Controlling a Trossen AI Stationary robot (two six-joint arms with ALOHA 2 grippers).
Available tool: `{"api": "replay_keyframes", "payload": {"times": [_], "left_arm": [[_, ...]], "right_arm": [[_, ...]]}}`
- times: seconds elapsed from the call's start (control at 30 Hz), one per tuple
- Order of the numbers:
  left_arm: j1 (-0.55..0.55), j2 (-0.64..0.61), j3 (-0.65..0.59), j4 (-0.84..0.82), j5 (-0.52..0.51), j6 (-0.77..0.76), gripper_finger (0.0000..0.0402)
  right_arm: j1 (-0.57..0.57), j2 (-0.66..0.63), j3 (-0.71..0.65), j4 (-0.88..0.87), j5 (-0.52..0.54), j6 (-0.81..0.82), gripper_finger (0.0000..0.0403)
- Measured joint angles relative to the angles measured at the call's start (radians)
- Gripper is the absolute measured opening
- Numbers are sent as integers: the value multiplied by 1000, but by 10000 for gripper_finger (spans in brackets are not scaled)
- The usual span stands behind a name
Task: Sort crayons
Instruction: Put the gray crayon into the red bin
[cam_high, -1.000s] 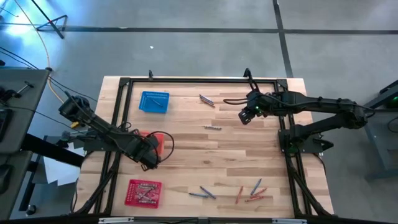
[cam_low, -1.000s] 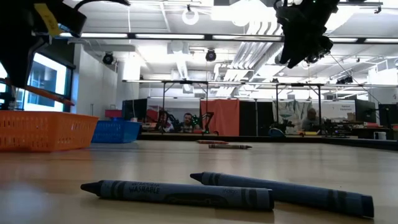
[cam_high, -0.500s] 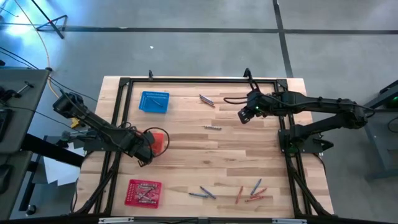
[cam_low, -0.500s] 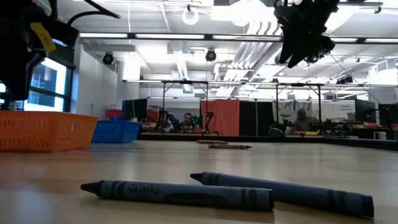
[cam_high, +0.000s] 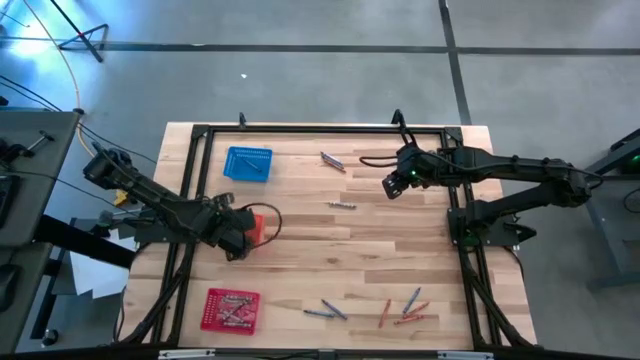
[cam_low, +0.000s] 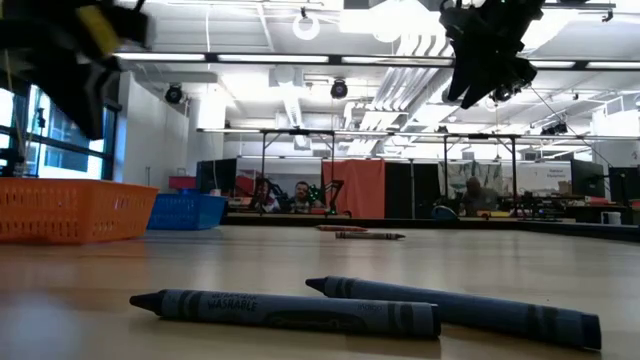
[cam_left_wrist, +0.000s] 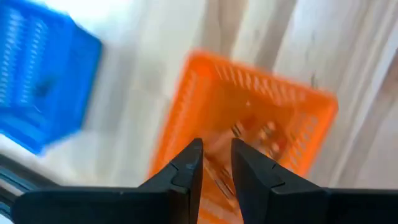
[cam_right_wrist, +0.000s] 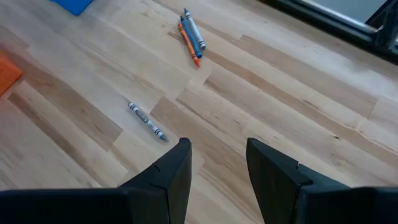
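The 2 nearest greyish-blue crayons (cam_low: 290, 311) in the low view carry a dark printed label, too blurred to read for certain. The left hand (cam_left_wrist: 215, 163) hovers over the orange basket (cam_left_wrist: 249, 124), fingers slightly apart and empty; orange crayons (cam_left_wrist: 255, 134) lie in the basket just beyond its fingertips. The right hand (cam_right_wrist: 214, 163) hangs open above the tabletop (cam_right_wrist: 292, 106), 1 grey crayon (cam_right_wrist: 147, 121) just ahead and 3 more (cam_right_wrist: 191, 32) farther off. 1 blue basket (cam_high: 247, 163) and 1 red basket (cam_high: 230, 309) also stand on the tabletop.
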Motion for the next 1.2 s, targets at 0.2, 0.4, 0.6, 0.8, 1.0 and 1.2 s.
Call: {"api": "replay_keyframes", "payload": {"times": [0.2, 0.4, 0.6, 0.8, 1.0, 1.2], "left_arm": [[117, 0, 44, 100, -71, 165, 70], [327, 29, 44, 404, -81, 457, 70], [482, 151, 45, 736, 116, 613, 70], [494, 347, 44, 897, 166, 664, 70], [494, 501, 44, 1082, 167, 665, 70], [499, 533, 44, 1206, 167, 734, 70]], "right_arm": [[0, 0, 0, 0, -53, -9, 149], [-3, 0, 0, -2, -70, -47, 149], [1, 0, 0, -11, -90, -70, 149], [19, 0, 0, -19, -90, -80, 149], [31, 0, 0, -23, -90, -98, 149], [31, 0, 0, -23, -90, -90, 149]]}}
